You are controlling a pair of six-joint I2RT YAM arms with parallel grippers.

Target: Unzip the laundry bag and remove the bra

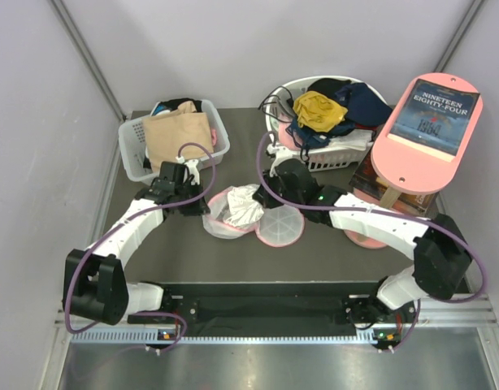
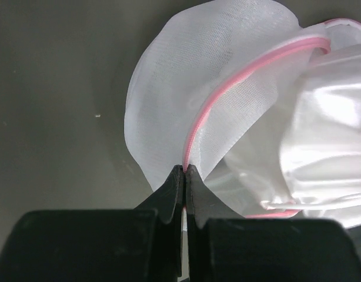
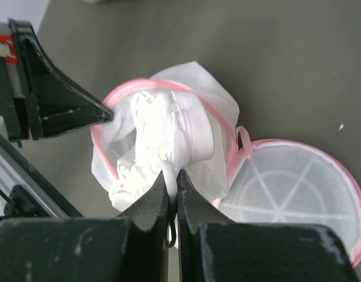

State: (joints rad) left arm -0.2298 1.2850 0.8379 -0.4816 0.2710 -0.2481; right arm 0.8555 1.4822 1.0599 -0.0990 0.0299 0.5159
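Lying mid-surface [image 1: 331,260], the laundry bag [image 1: 221,223] gapes open, its round lid [image 1: 280,226] flipped flat to the right. The left claw [image 2: 184,170] is clamped on the bag's pink rim [image 2: 227,94]. The right claw [image 3: 172,176] pinches white fabric of the bra [image 3: 142,147], which bulges from the bag's mouth.

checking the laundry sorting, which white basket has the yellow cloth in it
The round basket at back right; the yellow cloth lies atop dark clothes. The rectangular left basket holds a beige garment.
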